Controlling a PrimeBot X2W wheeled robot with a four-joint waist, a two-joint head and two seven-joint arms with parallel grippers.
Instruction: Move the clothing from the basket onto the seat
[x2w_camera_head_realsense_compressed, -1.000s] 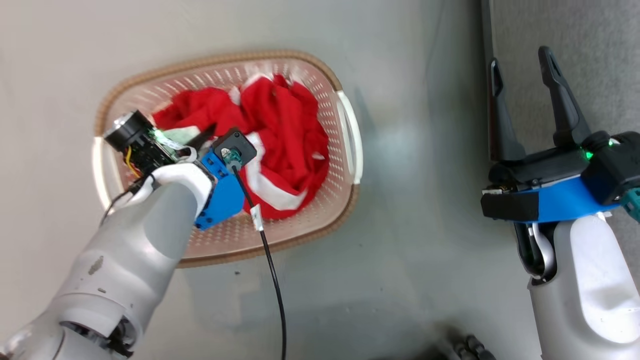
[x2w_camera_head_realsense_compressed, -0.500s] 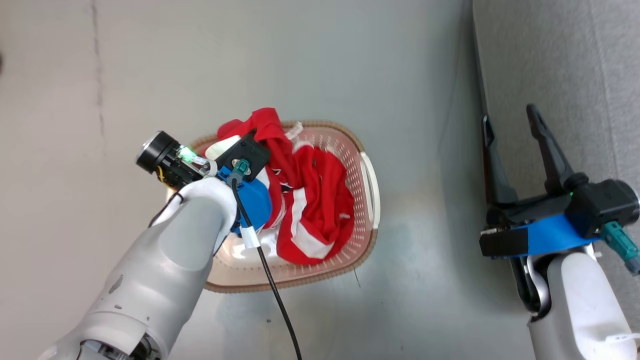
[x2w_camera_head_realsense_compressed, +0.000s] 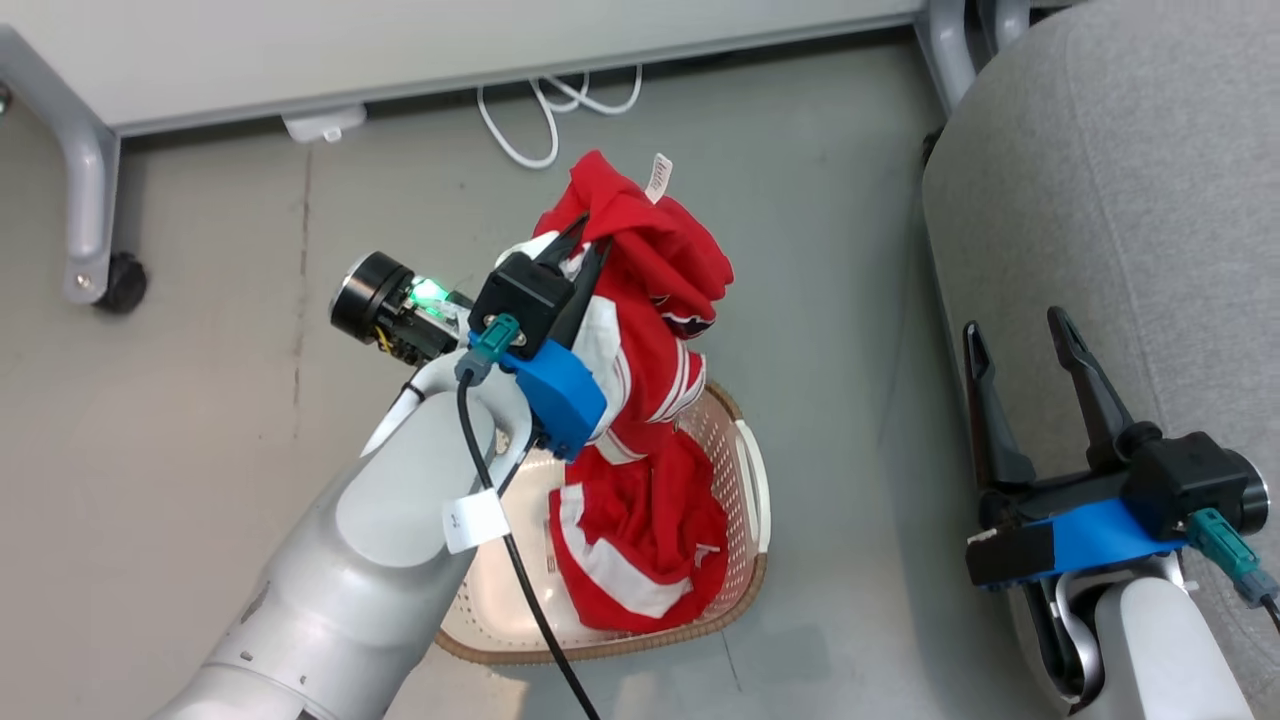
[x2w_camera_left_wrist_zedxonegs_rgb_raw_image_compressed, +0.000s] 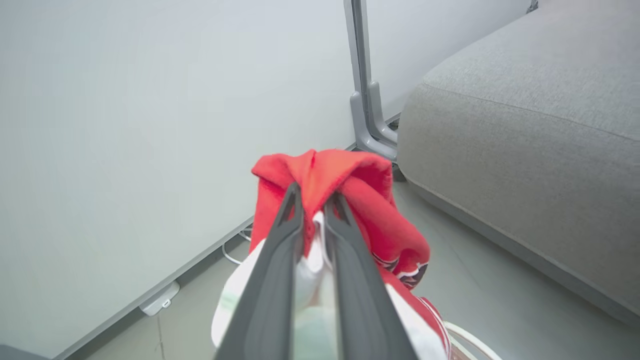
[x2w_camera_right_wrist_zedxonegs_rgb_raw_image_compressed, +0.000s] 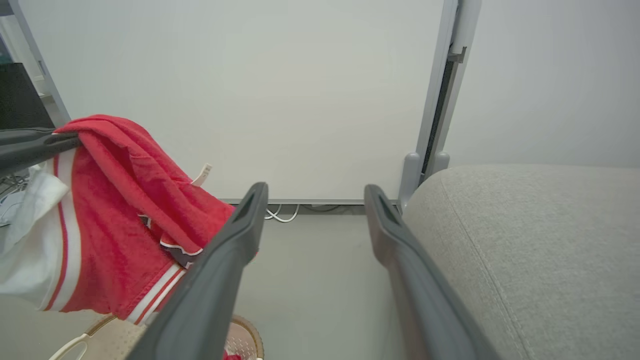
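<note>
Left gripper (x2w_camera_head_realsense_compressed: 590, 240): I see both fingers pinched tight on a bunch of red fabric, with a white panel squeezed between them in the left wrist view. That garment (x2w_camera_head_realsense_compressed: 655, 260) hangs off the tips, raised above the basket (x2w_camera_head_realsense_compressed: 748, 470). I can't tell if its lower end touches the rest of the clothing (x2w_camera_head_realsense_compressed: 640, 540), which is heaped in the basket's right half. A white tag (x2w_camera_head_realsense_compressed: 657, 178) sticks up from the top fold. The basket sits on the grey floor (x2w_camera_head_realsense_compressed: 250, 400), near the seat (x2w_camera_head_realsense_compressed: 1130, 180) but apart from it. Right gripper (x2w_camera_head_realsense_compressed: 1015, 330): fingers spread, nothing between them, hovering by the seat's edge. A white cable (x2w_camera_head_realsense_compressed: 545, 115) is looped on the floor beyond.
</note>
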